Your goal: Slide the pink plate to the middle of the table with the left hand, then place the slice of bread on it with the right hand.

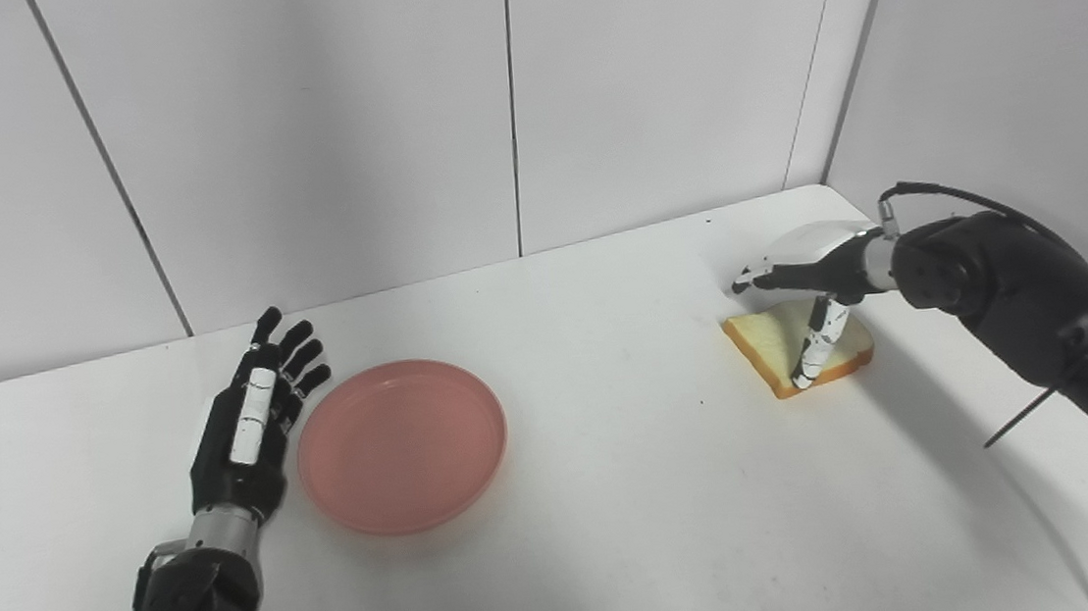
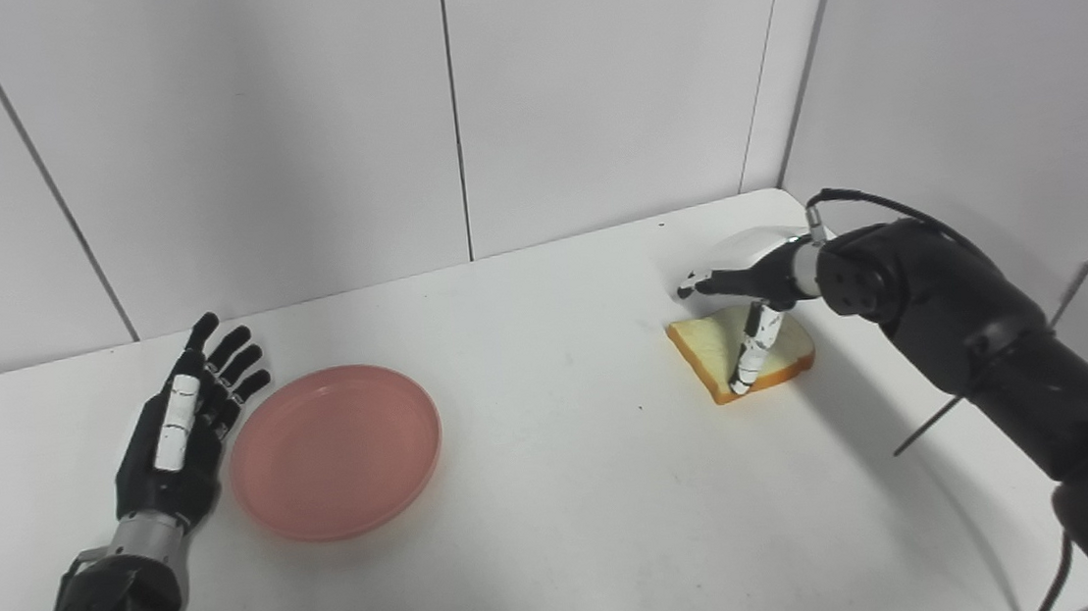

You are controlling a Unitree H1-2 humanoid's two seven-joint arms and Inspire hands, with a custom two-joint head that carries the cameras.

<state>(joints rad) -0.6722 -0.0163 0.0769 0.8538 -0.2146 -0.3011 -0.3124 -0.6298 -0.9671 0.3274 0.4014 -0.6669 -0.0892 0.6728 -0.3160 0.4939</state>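
The pink plate [image 1: 402,444] lies empty on the white table [image 1: 620,496], left of centre. My left hand [image 1: 254,419] is open, fingers straight and apart, its side right against the plate's left rim. The slice of bread [image 1: 784,346] lies flat at the back right of the table. My right hand [image 1: 812,277] hovers over the bread with fingers held together; the thumb points down and touches the bread's top near its front edge. It holds nothing. The bread also shows in the right eye view [image 2: 720,349], as does the plate [image 2: 335,450].
White wall panels [image 1: 507,102] stand close behind the table and along its right side. A thin dark rod [image 1: 1054,399] and a cable run beside my right forearm. A few small dark specks mark the tabletop.
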